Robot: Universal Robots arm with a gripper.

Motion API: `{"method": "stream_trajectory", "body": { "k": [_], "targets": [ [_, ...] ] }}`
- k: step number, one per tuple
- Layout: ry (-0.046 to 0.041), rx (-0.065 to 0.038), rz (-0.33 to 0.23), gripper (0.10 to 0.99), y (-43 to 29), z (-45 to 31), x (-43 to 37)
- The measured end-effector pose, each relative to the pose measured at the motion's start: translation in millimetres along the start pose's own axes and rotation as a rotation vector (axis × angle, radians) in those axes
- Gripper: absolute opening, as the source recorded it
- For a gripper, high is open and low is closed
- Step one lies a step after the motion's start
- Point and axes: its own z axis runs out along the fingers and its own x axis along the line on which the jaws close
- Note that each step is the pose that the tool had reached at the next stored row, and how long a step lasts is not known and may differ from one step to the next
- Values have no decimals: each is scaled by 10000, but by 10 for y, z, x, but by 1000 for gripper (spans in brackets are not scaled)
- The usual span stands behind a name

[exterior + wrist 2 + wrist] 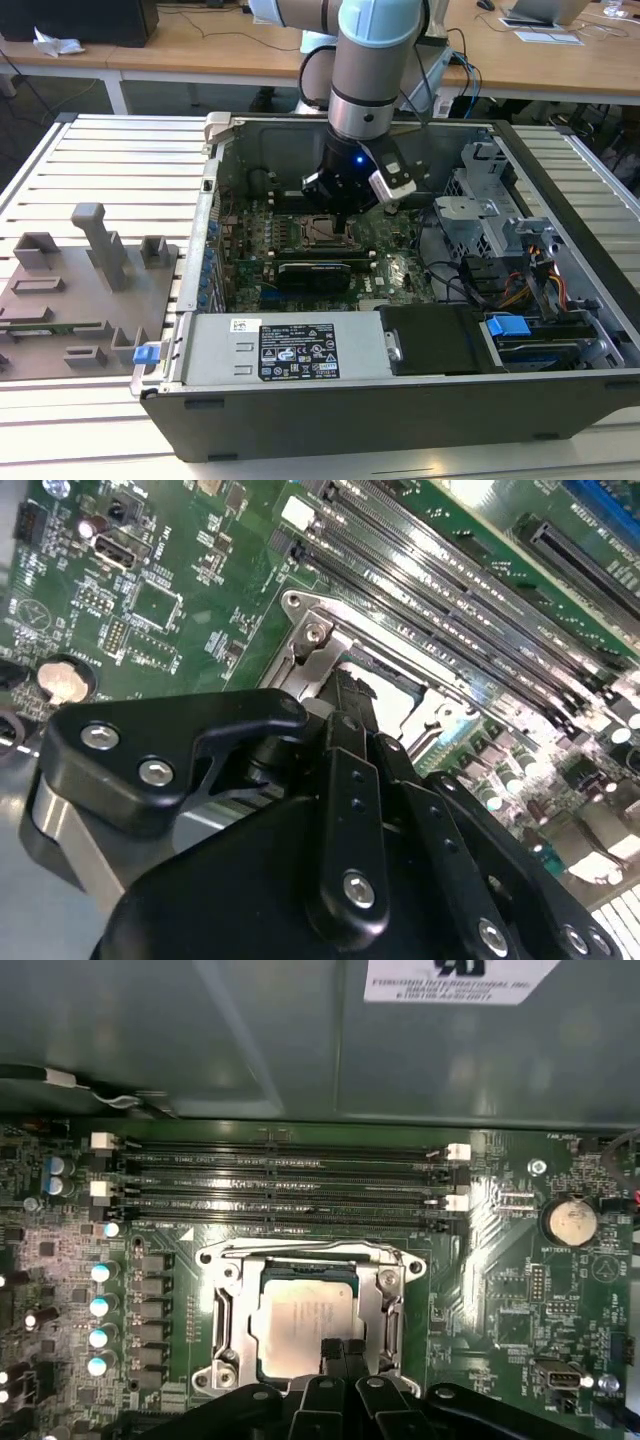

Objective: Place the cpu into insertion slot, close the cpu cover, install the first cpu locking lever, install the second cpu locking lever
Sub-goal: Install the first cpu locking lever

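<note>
The cpu point(298, 1315), a silver-grey square, lies flat in the insertion slot point(324, 232), whose pin field is hidden under it. The cpu cover point(236, 1305), a silvery frame, lies down around the chip, and the chip shows through its window. A thin lever rod point(310, 1249) runs along the frame's side nearest the memory slots. My gripper point(342, 1352) is shut, its black fingertips together at the cover's edge opposite the memory slots, over the chip's rim. In the second wrist view the gripper point(345, 695) tips down onto the cover point(318, 652). The exterior view shows the gripper point(340, 212) just above the socket.
Long black memory slots point(280, 1185) lie beside the socket, with a coin battery point(570, 1222) further along the board. A black graphics card point(315, 275), the power supply point(290, 350) and the drive cage point(480, 215) crowd the case. A grey fixture plate point(80, 290) sits at the exterior view's left.
</note>
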Motion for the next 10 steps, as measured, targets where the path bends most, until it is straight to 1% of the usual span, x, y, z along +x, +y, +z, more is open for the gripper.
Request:
{"method": "stream_trajectory", "body": {
  "k": [4, 7, 10],
  "targets": [
    [0, 0, 0, 106, 1, -67, 1],
    [1, 1, 0, 106, 2, -179, 4],
    [0, 0, 0, 106, 3, -245, 6]
  ]
}}
